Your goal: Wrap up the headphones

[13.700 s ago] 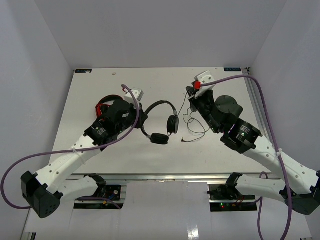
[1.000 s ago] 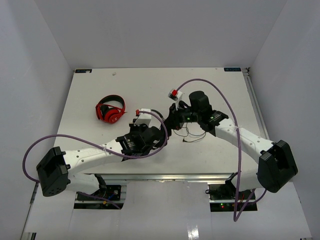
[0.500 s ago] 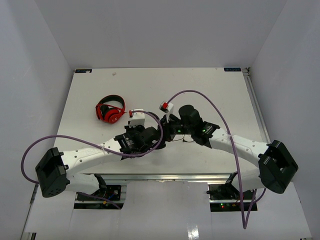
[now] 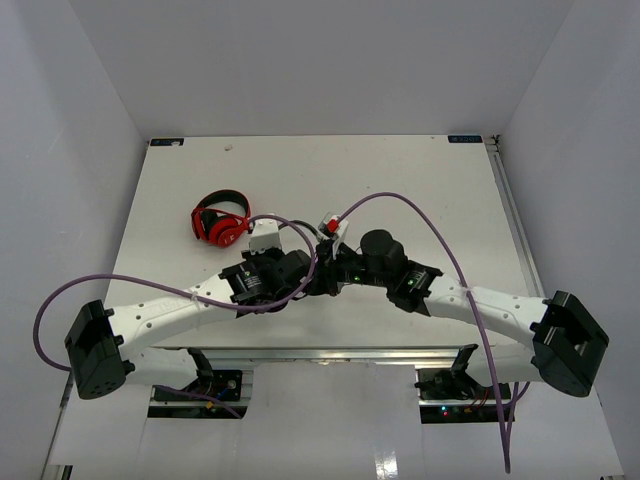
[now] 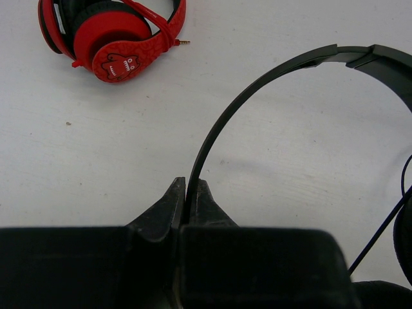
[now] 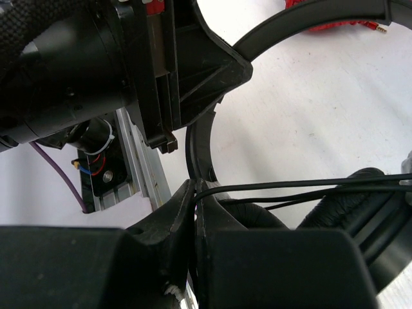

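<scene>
L gripper (image 5: 187,193) — jaws closed to a sliver, pinching the thin black headband (image 5: 302,59) of the headphones (image 5: 380,61) edge-on between the 2 fingertips. From the grip the band arcs up and to the right over the bare table (image 5: 290,180).

R gripper (image 6: 195,193) — jaws also all but shut, nipping the thin dark cable (image 6: 277,185). The cable runs out to the right of the fingertips in 2–3 strands, across a padded black earcup (image 6: 360,206) just beside and below the jaws. The headband curves up directly above this gripper, w/ the L gripper's black body clamped on it at upper left.

Top view: both grippers meet nose to nose near table centre. The headphones sit between them, mostly hidden under the wrists. Can't tell if the earcups rest on the table or hang.

Red headphones (image 5: 109,32) lie up and to the left of the L gripper, well apart.
</scene>
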